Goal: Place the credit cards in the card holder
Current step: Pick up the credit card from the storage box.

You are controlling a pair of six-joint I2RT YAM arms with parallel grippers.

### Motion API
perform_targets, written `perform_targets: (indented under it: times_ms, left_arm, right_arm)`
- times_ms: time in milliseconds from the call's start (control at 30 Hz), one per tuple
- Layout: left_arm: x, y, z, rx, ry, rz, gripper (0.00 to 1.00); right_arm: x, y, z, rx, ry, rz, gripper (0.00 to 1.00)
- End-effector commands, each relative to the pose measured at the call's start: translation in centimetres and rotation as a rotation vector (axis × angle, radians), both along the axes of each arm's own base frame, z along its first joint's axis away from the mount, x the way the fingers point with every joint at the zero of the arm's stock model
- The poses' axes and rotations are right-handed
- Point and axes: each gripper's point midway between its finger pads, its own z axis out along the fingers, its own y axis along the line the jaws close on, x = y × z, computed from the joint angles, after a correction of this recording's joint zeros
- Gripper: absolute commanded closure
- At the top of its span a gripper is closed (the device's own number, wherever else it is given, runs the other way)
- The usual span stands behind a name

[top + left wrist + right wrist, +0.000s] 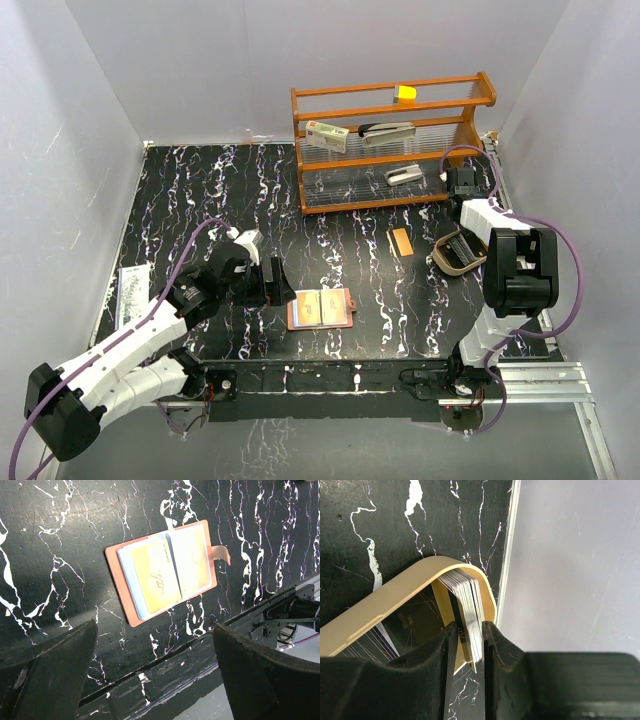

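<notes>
The reddish-brown card holder [320,310] [120,565] lies open on the black table. An orange card [156,577] sits over a light blue card [131,577] on its left panel. Another orange card [192,560] fills its right panel. One more orange card [401,241] lies loose further back. My left gripper [270,283] [155,630] hovers open just left of the holder, holding nothing. My right gripper [462,236] [470,630] reaches into the tan oval tray [445,262] [395,597]. Its fingers are closing on both sides of an upright stack of cards [470,597].
A wooden rack [390,150] with small items stands at the back. A white printed packet [133,295] lies just inside the table's left edge. The table's front edge [165,665] runs on the near side of my left gripper. The right wall [570,565] is close beside the tray.
</notes>
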Motion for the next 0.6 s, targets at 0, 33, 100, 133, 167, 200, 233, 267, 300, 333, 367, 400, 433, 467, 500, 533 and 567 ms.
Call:
perform_targets:
  times_ms: [0,33,100,133,167,200,233,267,300,333,367,400,433,467,500,533,567]
  left_arm:
    - [0.0,-0.3,1.1,-0.024,-0.022,-0.015,0.01]
    - [0.1,-0.3,1.2,-0.024,-0.024,-0.017,0.01]
    - [0.0,-0.3,1.0,-0.022,-0.022,-0.018,0.01]
    - [0.0,-0.3,1.0,-0.022,-0.022,-0.017,0.01]
    - [0.0,-0.3,1.0,-0.022,-0.022,-0.016,0.01]
    - [0.0,-0.3,1.0,-0.023,-0.023,-0.016,0.01]
    - [0.0,-0.3,1.0,-0.024,-0.022,-0.016,0.01]
    - [0.0,-0.3,1.0,-0.024,-0.022,-0.016,0.01]
    - [0.1,-0.4,1.0,-0.027,-0.023,-0.017,0.01]
    - [0.1,-0.4,1.1,-0.028,-0.023,-0.019,0.01]
    - [0.1,-0.4,1.0,-0.027,-0.021,-0.019,0.01]
    - [0.1,-0.4,1.0,-0.027,-0.022,-0.019,0.01]
    - [0.1,-0.4,1.1,-0.027,-0.022,-0.018,0.01]
    - [0.1,-0.4,1.0,-0.027,-0.022,-0.019,0.01]
    - [0.1,-0.4,1.1,-0.026,-0.023,-0.019,0.01]
    - [0.1,-0.4,1.0,-0.027,-0.023,-0.02,0.01]
    - [0.1,-0.4,1.1,-0.027,-0.024,-0.02,0.01]
  right_arm:
    - [1.6,-0.3,3.3,-0.004,-0.104,-0.007,0.78]
    - [1.6,-0.3,3.3,-0.003,-0.106,-0.007,0.81]
    - [1.7,-0.3,3.6,-0.003,-0.108,-0.006,0.84]
    - [1.8,-0.2,3.6,-0.001,-0.11,-0.004,0.85]
    - [1.8,-0.2,3.7,0.001,-0.111,-0.003,0.85]
    - [1.9,-0.2,3.8,0.002,-0.111,-0.004,0.86]
    - [1.9,-0.2,3.8,0.003,-0.112,-0.004,0.87]
    - [1.9,-0.2,3.9,0.004,-0.113,-0.003,0.87]
    - [1.9,-0.2,4.0,0.003,-0.115,-0.004,0.88]
    - [1.9,-0.2,4.1,0.001,-0.116,-0.004,0.89]
    - [1.9,-0.2,4.2,0.0,-0.116,-0.003,0.9]
    - [1.9,-0.2,4.3,-0.001,-0.118,-0.003,0.92]
    - [1.9,-0.2,4.3,0.0,-0.117,-0.002,0.94]
    - [1.9,-0.2,4.3,0.001,-0.116,-0.001,0.95]
    - [1.9,-0.2,4.4,0.005,-0.117,0.0,0.96]
    - [1.9,-0.1,4.5,0.007,-0.118,0.003,0.98]
    - [1.8,-0.1,4.5,0.01,-0.117,0.004,1.0]
